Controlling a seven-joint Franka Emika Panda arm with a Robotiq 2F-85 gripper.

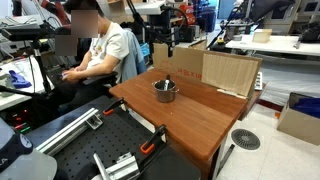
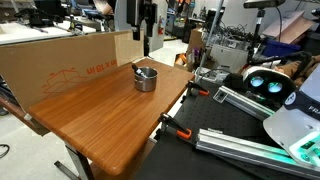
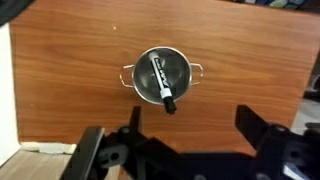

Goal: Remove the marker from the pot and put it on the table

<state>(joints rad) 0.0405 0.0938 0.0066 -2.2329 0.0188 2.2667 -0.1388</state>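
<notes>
Your two-fingered black pincer (image 3: 172,135) hangs high above the work with its jaws spread wide and nothing between them. That height gives you a full view before you commit.

In the wrist view, the small round shiny silver metal pot with short side handles (image 3: 160,75) lies toward 12 o'clock from the jaws. The thin dark marker with a white label band (image 3: 160,82) lies slanted inside it. Its black end pokes over the rim at 5 o'clock, probably because it is too long to lie flat, and that end looks like your easiest grip.

The pot stands on the large reddish-brown wooden table (image 3: 60,80), with bare wood all around it for setting the marker down.
</notes>
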